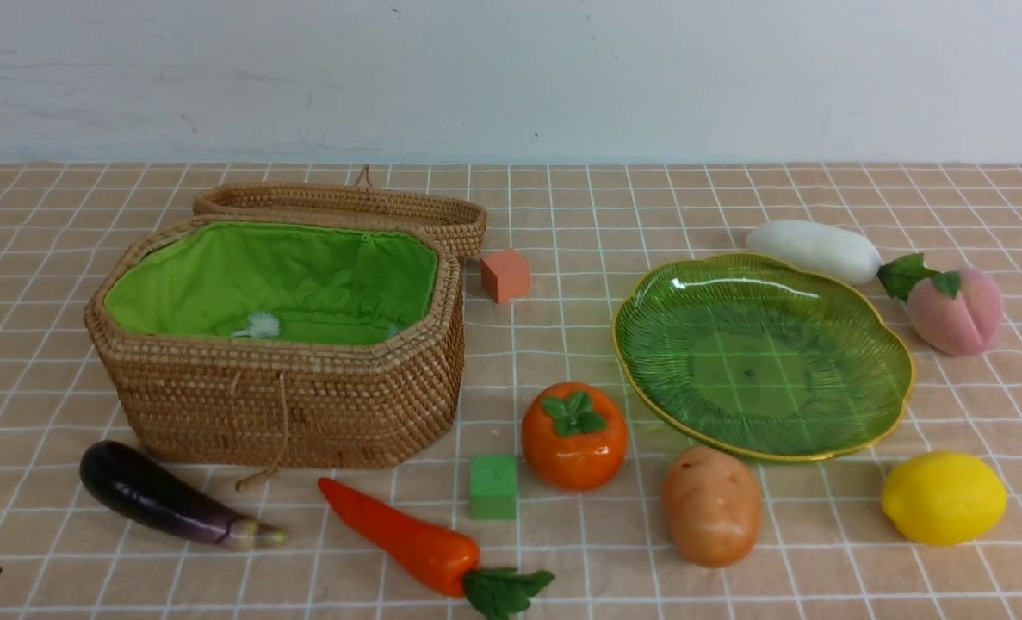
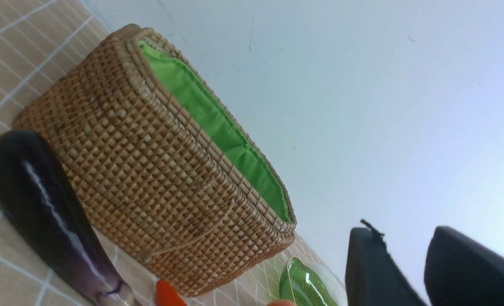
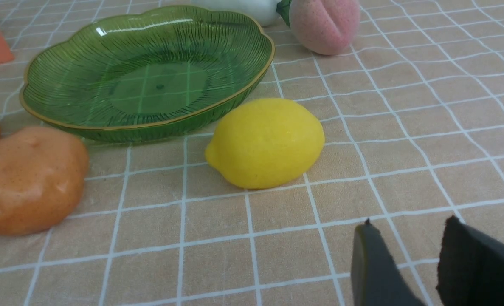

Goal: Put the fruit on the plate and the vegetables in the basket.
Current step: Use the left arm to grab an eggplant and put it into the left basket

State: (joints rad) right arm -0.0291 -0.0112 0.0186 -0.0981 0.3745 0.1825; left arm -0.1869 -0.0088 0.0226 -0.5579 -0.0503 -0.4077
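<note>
On the desk, a dark purple eggplant [image 1: 157, 498] at seven o'clock of the brown wicker basket [image 1: 287, 405] and an orange carrot [image 1: 403, 541] at five look light and slick: pinch mid-body. Round the ribbed green plate [image 1: 760, 362] sit an orange persimmon [image 1: 573, 439] (eight), tan potato [image 1: 711, 506] (six), white radish [image 1: 816, 250] (one), fuzzy pink peach [image 1: 958, 314] (two) and yellow lemon [image 1: 944, 498] (four): grip across the girth. Both arms' jaws gape, empty.

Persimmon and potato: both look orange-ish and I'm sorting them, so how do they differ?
The persimmon is glossy bright orange; the potato is duller tan-orange. The persimmon carries a green leafy cap; the potato is bare. The persimmon is squat and round; the potato is a longer oval. Both lie on the tablecloth near the plate.
</note>
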